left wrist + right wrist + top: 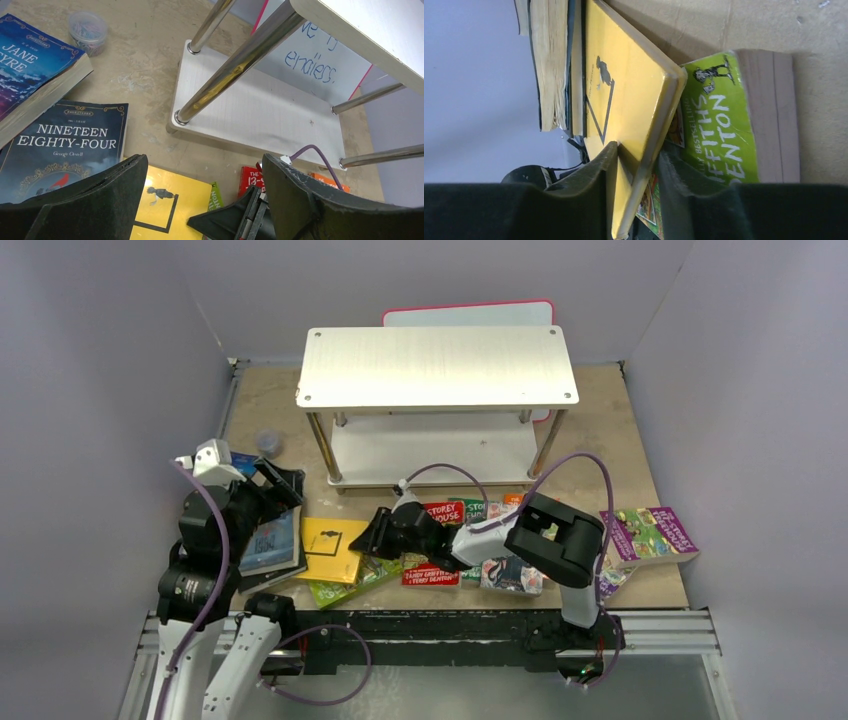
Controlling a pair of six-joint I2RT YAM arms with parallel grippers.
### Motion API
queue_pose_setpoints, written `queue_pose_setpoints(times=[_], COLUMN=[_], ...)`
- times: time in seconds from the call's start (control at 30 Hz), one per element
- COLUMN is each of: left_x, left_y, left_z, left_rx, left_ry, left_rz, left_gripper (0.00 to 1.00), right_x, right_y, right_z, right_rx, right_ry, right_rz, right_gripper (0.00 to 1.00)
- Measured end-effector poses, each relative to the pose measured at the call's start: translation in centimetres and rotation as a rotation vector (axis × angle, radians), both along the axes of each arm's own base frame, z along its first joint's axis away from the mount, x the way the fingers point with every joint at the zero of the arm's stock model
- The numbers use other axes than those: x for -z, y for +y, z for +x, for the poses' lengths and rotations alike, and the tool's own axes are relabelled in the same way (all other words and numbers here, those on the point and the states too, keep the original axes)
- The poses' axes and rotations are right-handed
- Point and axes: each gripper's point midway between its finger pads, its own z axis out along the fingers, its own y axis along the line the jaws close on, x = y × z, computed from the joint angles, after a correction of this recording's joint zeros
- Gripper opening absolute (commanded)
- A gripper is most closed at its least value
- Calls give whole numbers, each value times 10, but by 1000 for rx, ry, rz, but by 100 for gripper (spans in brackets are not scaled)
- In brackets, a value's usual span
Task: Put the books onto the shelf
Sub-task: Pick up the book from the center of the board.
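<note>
A: On the table point(600, 420), just in front of the shelf point(437, 365), the right hand point(636, 167) has the yellow book point(634, 90). One finger is on the cover and one is under the near edge, pinching it.

B: That yellow book lies partly over a green book point(724, 125). "FFITHS" and "ENTON" read clearly in white on the green cover.

A: Over to the left hand point(205, 200): fingers spread wide, nothing between them, hovering above "NINETEEN EIGHTY-FOUR" point(70, 145). "George Orwell" sits in small print under the title.

B: Just beside it there's a thick blue book point(30, 60) showing "JANE" and "YRE".

A: From above, the red book point(443, 512) by the right arm says "STOREY HOUSE". A red strip nearer the front reads "ANDY GRIFFITHS & TERRY DENTON".

B: Far right, a purple book point(650, 533) lies flat, well apart from the pile. Its lettering is only partly readable.

A: Behind the shelf stands a pink-edged board point(310, 65) with blue handwriting. "endless." is the word I can make out.

B: A small clear tub point(87, 30) sits near the shelf's left legs.
</note>
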Motion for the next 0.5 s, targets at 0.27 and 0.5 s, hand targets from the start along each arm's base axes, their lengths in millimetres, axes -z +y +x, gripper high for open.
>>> queue_pose_setpoints(times=[0.27, 0.5], left_x=[-2, -14], left_y=[-1, 2], left_z=[-2, -8], left_rx=[-7, -37], left_ry=[14, 15], left_rz=[-23, -62], left_gripper=[83, 84], right_x=[-19, -46], right_y=[0, -41], right_z=[1, -8], right_rx=[22, 5], right_ry=[-19, -88], right_rz=[129, 95], right_gripper=[0, 0])
